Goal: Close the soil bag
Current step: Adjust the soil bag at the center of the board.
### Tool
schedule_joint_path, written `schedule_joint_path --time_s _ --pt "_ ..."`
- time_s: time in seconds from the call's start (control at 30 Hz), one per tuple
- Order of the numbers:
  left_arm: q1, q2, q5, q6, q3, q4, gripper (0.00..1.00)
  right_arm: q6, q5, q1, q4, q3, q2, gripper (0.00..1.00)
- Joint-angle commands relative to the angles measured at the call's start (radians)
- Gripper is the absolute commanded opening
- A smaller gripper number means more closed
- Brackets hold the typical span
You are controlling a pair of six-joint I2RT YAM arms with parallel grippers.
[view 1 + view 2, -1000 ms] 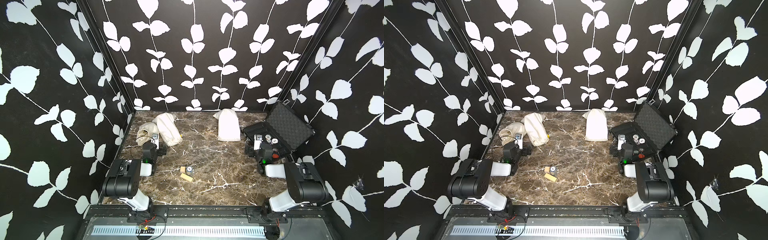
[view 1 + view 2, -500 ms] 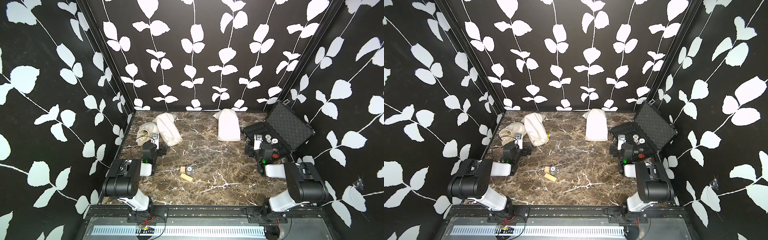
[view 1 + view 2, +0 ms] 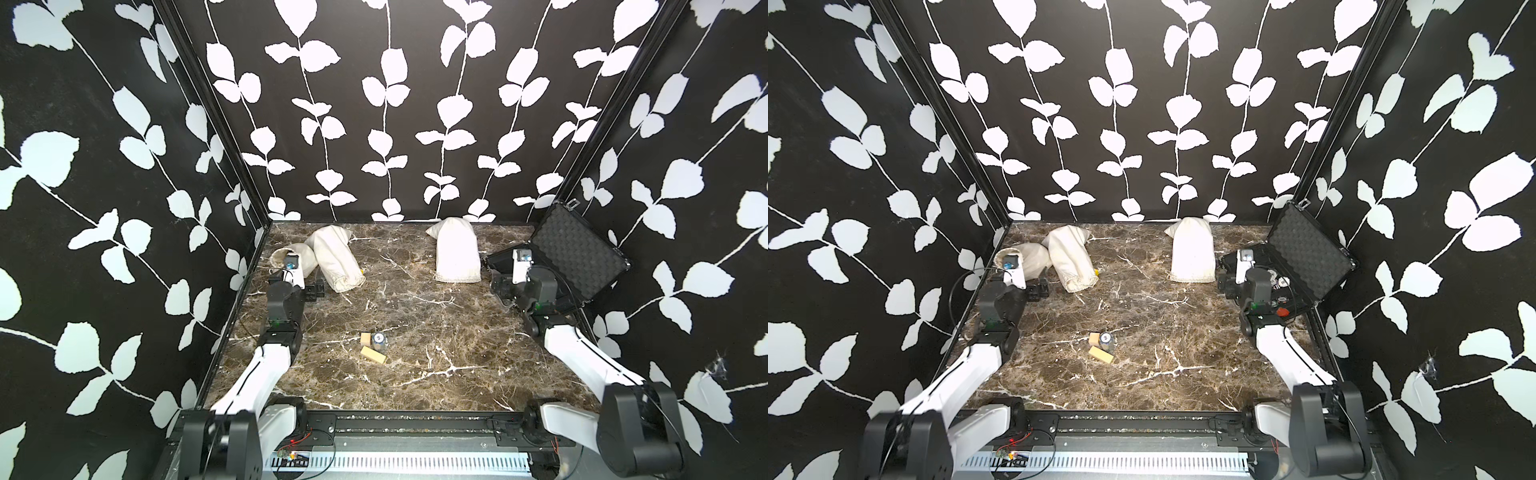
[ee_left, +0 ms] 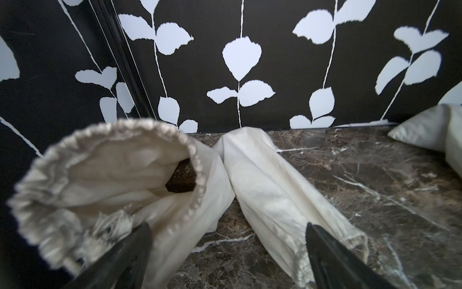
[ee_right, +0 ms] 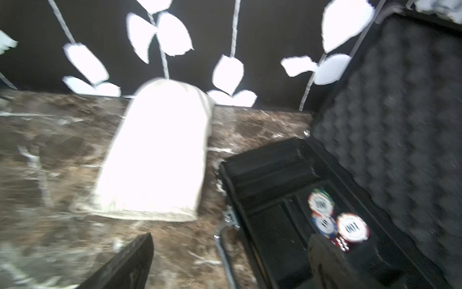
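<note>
The cream cloth soil bag (image 4: 107,175), ruffled mouth gaping over dark soil (image 4: 181,179), lies at ten o'clock on the brown marble table (image 3: 457,353), the left end effector (image 4: 228,225) spread wide and empty just before that mouth; the right end effector (image 5: 231,236), equally wide and empty, hangs at two o'clock by the black foam-lined case (image 5: 405,112). Best, I judge, to pinch the gathered hem with the left, steady the bag's body with the right, and pull slowly so nothing spills.
</note>
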Motion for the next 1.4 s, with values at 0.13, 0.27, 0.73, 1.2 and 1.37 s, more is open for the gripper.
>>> schedule_joint_path --time_s 0.13,0.27,0.73,1.2,1.37 --pt "-0.251 0.036 0.058 -0.11 0.151 -0.225 0.99 0.086 0.034 0.151 -0.381 0.271 0.252 0.99" --pt "-0.364 0.098 0.075 -0.107 0.201 -0.245 0.99 0.108 0.032 0.178 -0.397 0.418 0.446 0.99" --pt "-0.511 0.428 0.184 -0.159 0.311 -0.12 0.99 0.194 0.098 0.181 -0.701 0.968 0.975 0.99" --pt "-0.601 0.613 0.25 -0.143 0.402 -0.187 0.92 0.176 0.044 0.257 -0.74 0.7 0.864 0.66" --pt "-0.671 0.662 0.254 -0.127 0.428 -0.219 0.89 0.221 0.001 0.292 -0.637 0.45 0.718 0.56"
